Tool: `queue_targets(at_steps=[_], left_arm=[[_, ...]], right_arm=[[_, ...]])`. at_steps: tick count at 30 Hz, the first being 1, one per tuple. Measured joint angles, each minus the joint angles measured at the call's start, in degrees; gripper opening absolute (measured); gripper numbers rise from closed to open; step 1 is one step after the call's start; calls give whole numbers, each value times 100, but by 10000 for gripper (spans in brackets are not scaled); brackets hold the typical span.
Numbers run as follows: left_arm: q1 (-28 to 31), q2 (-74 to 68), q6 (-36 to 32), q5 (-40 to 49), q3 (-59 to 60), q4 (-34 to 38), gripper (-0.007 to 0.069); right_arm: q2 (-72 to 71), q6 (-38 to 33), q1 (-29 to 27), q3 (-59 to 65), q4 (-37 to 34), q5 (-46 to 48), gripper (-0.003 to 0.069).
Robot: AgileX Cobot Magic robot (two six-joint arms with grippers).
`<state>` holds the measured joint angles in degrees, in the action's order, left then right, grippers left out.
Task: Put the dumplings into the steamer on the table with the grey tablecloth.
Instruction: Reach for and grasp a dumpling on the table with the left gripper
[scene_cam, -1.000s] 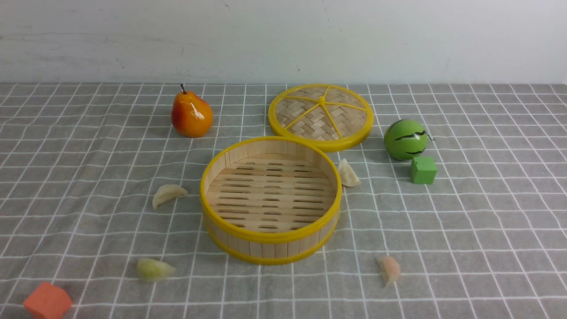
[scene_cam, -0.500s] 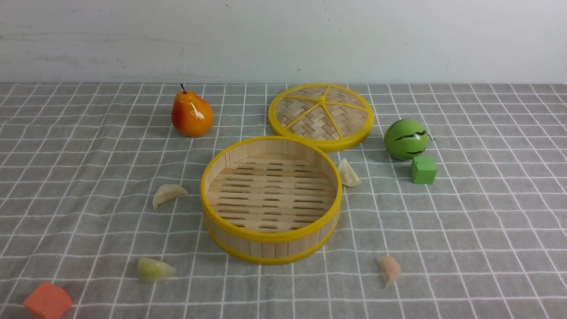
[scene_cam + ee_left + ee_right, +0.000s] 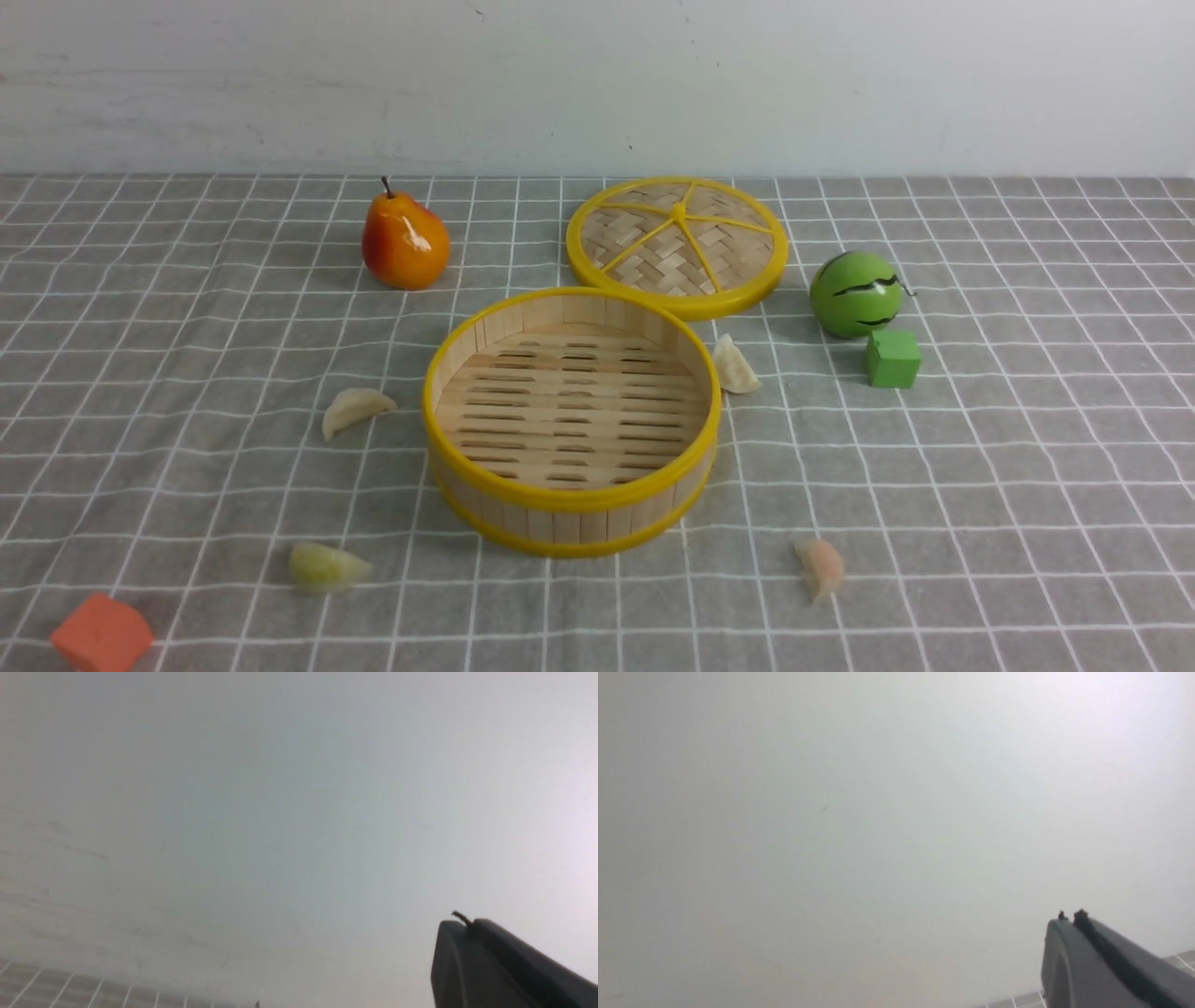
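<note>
The steamer (image 3: 571, 504) stands empty in the middle of the grey tablecloth (image 3: 980, 485). All the dumplings lie on the cloth around it. One cream dumpling (image 3: 355, 408) is to its left and another cream dumpling (image 3: 735, 366) touches its right rim. The green dumpling (image 3: 324, 566) is at front left and the pink dumpling (image 3: 822, 567) at front right. Neither gripper shows in the front view. My left gripper (image 3: 467, 924) and right gripper (image 3: 1069, 919) each show in their wrist view, fingers pressed together, holding nothing, facing the pale wall.
The woven lid (image 3: 679, 245) lies behind the steamer. A pear (image 3: 404, 245) stands at back left. A green striped ball (image 3: 855, 293) and a green cube (image 3: 892, 358) sit to the right. An orange cube (image 3: 101, 635) sits at the front left corner.
</note>
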<state>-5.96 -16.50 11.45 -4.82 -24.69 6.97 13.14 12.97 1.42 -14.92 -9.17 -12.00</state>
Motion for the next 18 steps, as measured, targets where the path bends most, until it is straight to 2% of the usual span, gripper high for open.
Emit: queue_targets(at_steps=[3, 5, 8, 9, 12, 13, 15, 18], left_arm=[[0, -1205, -144, 615, -615, 18, -14], [0, -2281, -179, 1495, -1098, 156, -14], [0, -3139, -226, 2283, -1583, 334, -14], [0, -3786, -308, 2761, -1986, 463, -14], [0, -4758, -448, 3201, -2569, 590, -14], [0, -4884, -476, 3215, -2610, 591, -14], [0, -5629, -685, 3359, -3178, 601, -14], [0, -6238, -881, 3508, -3666, 491, -14]], right_arm=[[743, -232, 0, -452, 75, 446, -11], [1401, -387, 0, -700, 128, 1111, -8], [1920, -392, 0, -989, 152, 2066, -6], [2252, -438, 47, -1354, 147, 3212, -5], [2880, -930, 240, -1870, 141, 4703, -4], [2916, -930, 255, -1892, 140, 4703, -4], [3295, -1454, 451, -2010, 58, 5179, -4], [3484, -1642, 557, -2010, 13, 5117, -4]])
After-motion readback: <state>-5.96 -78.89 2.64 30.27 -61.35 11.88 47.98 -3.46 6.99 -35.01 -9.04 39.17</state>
